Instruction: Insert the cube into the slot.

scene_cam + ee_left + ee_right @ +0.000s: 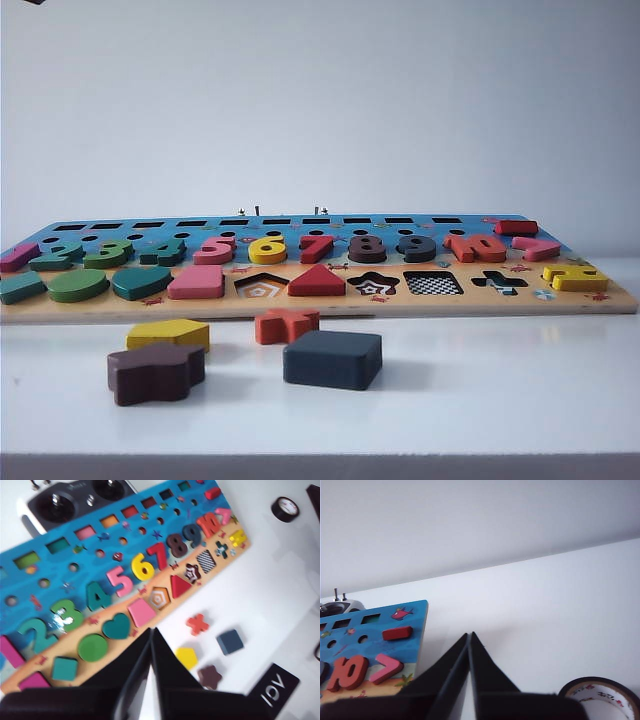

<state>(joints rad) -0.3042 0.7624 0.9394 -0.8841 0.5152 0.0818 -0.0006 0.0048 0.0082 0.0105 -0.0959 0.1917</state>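
The cube (332,358), a flat dark navy square block, lies on the white table in front of the puzzle board (420,303). The wrist view shows the same cube (230,641) a little off the board's (240,540) long edge. The square slot (432,283) with a checkered floor is open in the board's front row, between a star-shaped recess and a cross-shaped one; it also shows as the slot (205,561) from above. My left gripper (151,629) hovers above the board's front edge, shut and empty, well away from the cube. My right gripper (470,634) is shut and empty beyond the board's right end. Only a dark tip of my left gripper shows, at the top left edge of the exterior view.
Near the cube lie a yellow pentagon (168,334), a dark brown wavy piece (155,373) and a red cross piece (286,324). A tape roll (600,696) sits on the table right of the board. A remote controller (75,497) lies behind the board.
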